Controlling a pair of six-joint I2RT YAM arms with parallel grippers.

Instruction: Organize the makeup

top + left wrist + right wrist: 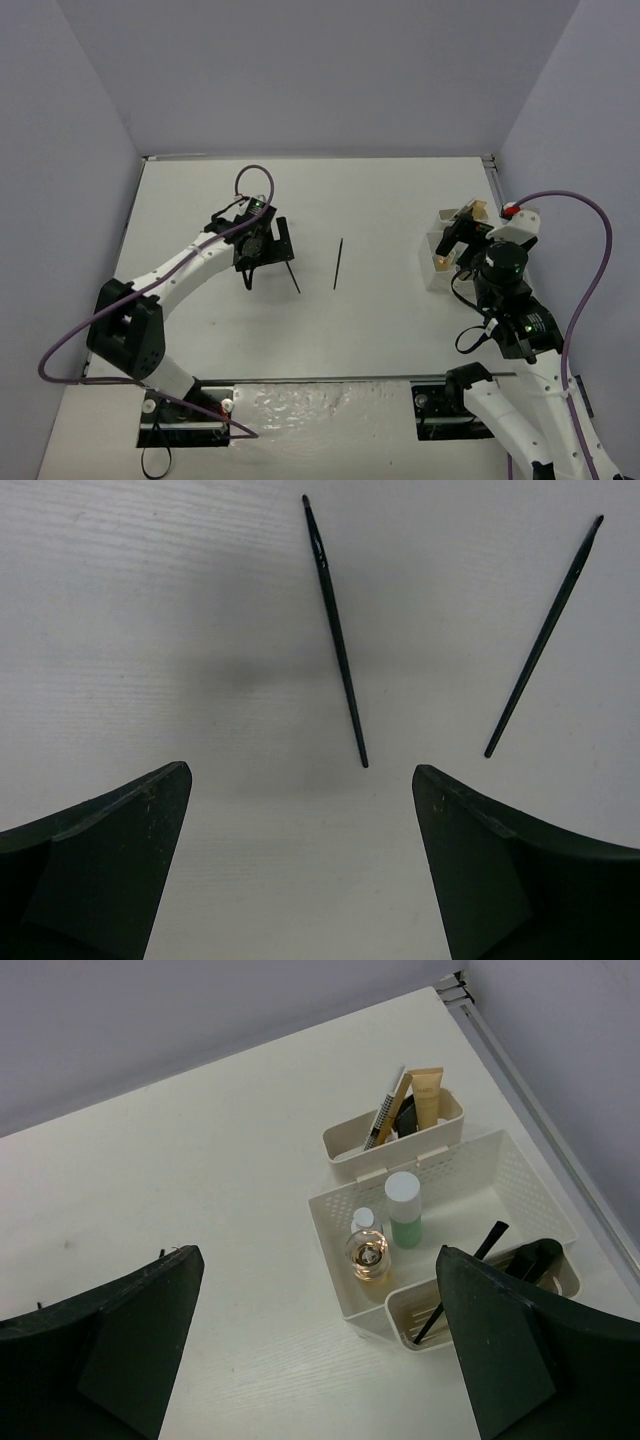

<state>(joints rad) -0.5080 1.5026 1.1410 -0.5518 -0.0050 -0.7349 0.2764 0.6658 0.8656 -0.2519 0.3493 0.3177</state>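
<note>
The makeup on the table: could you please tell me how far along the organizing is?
Mostly done: the white tray holds the green-based bottle, the amber bottle and sticks in its end compartments. Nothing is gripped: the left tool hangs open by the nearer black stick, the right tool open by the tray. Left: that stick and the second black stick, both on the table.

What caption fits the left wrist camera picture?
Open left gripper hovers over a white table, one thin black makeup stick ahead, a second black stick beside it.
</note>
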